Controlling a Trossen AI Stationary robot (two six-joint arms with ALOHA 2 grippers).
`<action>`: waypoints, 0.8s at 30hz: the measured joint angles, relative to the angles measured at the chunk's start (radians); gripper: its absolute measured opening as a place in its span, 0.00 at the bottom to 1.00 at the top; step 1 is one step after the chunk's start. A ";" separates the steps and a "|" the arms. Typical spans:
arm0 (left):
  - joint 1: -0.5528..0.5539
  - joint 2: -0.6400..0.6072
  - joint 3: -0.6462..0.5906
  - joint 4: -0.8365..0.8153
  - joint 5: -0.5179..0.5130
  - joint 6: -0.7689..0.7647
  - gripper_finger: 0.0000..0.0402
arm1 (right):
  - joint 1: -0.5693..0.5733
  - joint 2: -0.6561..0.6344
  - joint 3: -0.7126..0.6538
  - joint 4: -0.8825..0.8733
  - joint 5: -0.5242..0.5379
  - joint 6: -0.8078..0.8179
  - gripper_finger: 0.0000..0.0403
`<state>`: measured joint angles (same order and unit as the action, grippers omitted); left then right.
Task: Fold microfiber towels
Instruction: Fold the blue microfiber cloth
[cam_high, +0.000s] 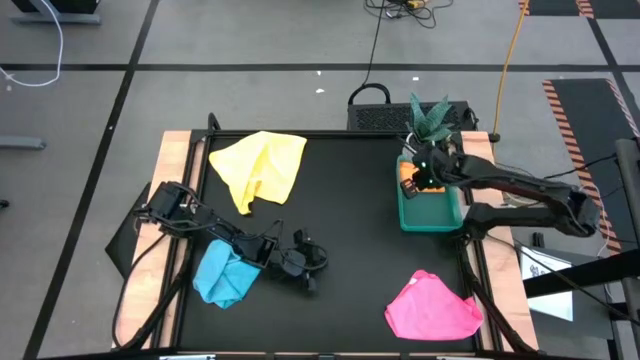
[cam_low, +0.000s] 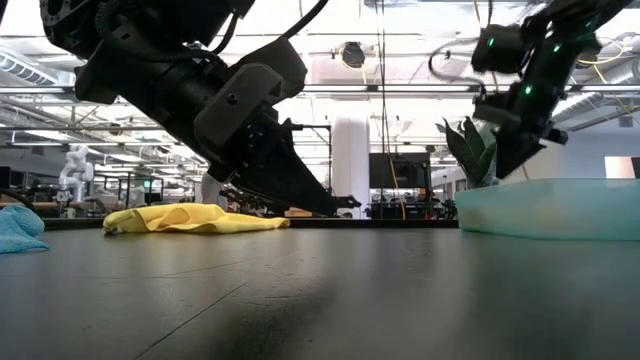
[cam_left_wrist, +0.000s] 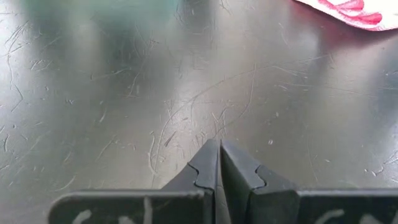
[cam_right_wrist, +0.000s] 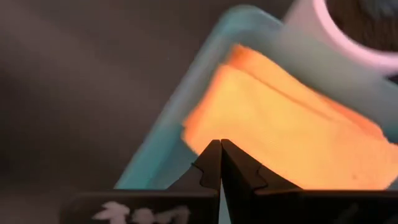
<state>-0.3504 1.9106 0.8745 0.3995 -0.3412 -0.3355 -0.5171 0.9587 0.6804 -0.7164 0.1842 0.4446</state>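
Crumpled pink towel (cam_high: 432, 308), blue towel (cam_high: 223, 275), yellow towel (cam_high: 262, 167).

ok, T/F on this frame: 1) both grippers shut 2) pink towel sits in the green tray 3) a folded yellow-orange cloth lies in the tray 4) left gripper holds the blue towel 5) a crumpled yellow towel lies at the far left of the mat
1) True: the left gripper and right gripper are both shut.
2) False: the crumpled pink microfiber towel lies on the black mat, outside the green plastic tray.
3) True: a folded yellow-orange cloth lies in it.
4) False: it holds nothing; the crumpled light blue towel lies beside that arm.
5) True: the crumpled yellow towel.
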 joint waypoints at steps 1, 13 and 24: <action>0.000 0.000 0.000 0.000 0.000 0.000 0.05 | 0.039 -0.016 0.000 0.011 0.020 0.013 0.00; -0.032 -0.092 0.000 -0.269 -0.057 -0.055 0.05 | 0.680 0.085 0.000 0.539 0.296 -0.026 0.00; -0.283 -0.470 0.000 -0.831 -0.041 -0.146 0.05 | 0.992 0.503 0.001 1.179 0.313 -0.265 0.00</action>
<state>-0.6333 1.4411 0.8749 -0.4316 -0.3818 -0.4812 0.4746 1.4614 0.6815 0.4628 0.4973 0.1799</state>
